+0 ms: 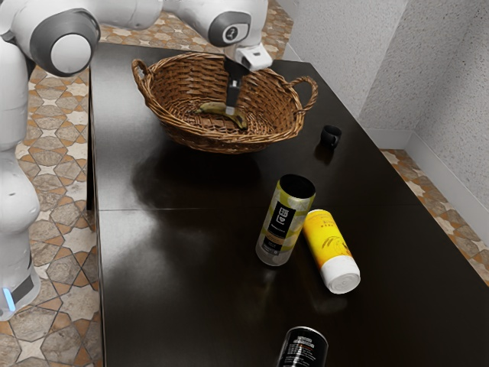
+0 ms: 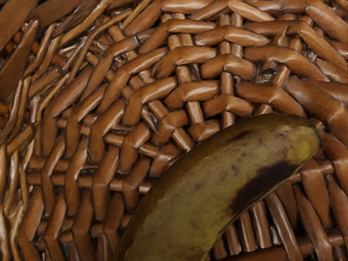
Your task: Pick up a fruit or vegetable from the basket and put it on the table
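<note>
I have patterned tiles (image 1: 57,153) and speckled walls (image 1: 412,69) around the dark table (image 1: 183,260) in the exterior view. My white arm (image 1: 69,57) comes in from that view's upper left and reaches over the table to the basket (image 1: 183,133). The basket is brown wicker, with a looped handle at each end, and sits upright toward the far end of the table.

On the nearer part, I have a tall can (image 1: 283,222) standing up, black on top with a green-and-yellow label. Just beside it, on the exterior view's right, a yellow canister (image 1: 328,241) lies on its side, its white end toward the camera. A black can (image 1: 303,350) is partly cut off by the view's lower edge.

My black gripper (image 1: 231,109) points down into the basket, its tip at the banana. From here I can't tell whether it is spread or pressed together, nor whether it touches the fruit. The banana (image 2: 217,185) lies inside on the woven bottom; up close I see its curved, dull yellow-green skin, small brown specks and a large dark patch near one end.

A small black cup (image 1: 331,136) sits on the table near the basket, on the exterior view's right.
</note>
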Controlling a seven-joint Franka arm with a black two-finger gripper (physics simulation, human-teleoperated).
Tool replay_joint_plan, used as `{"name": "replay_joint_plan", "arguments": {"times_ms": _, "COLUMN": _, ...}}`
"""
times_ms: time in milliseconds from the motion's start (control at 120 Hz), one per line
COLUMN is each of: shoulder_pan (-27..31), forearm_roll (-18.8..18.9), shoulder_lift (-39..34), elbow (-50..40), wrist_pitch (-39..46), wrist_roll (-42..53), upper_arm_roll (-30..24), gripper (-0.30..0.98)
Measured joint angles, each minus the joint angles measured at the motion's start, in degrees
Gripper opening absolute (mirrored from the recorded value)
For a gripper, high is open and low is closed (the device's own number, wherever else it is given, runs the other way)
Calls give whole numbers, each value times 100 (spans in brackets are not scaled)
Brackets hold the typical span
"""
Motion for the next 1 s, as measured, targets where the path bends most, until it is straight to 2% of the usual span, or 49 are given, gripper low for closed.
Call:
{"name": "replay_joint_plan", "arguments": {"times_ms": 550, "shoulder_pan": 0, "forearm_roll": 4, "shoulder_lift": 71, "elbow": -186, "wrist_pitch": 267, "wrist_roll": 809, "upper_arm_roll": 0, "gripper": 67}}
{"name": "replay_joint_plan", "arguments": {"times_ms": 608, "shoulder_pan": 0, "forearm_roll": 5, "shoulder_lift": 81, "elbow": -188, "wrist_pitch": 284, "wrist_roll": 859, "upper_arm_roll": 0, "gripper": 61}}
{"name": "replay_joint_plan", "arguments": {"times_ms": 758, "shoulder_pan": 0, "forearm_roll": 7, "shoulder_lift": 82, "elbow": -191, "wrist_pitch": 302, "wrist_roll": 969, "upper_arm_roll": 0, "gripper": 35}}
{"name": "replay_joint_plan", "arguments": {"times_ms": 1000, "shoulder_pan": 7, "forearm_roll": 21, "shoulder_lift": 140, "elbow": -198, "wrist_pitch": 326, "wrist_roll": 1093, "upper_arm_roll": -3, "gripper": 15}}
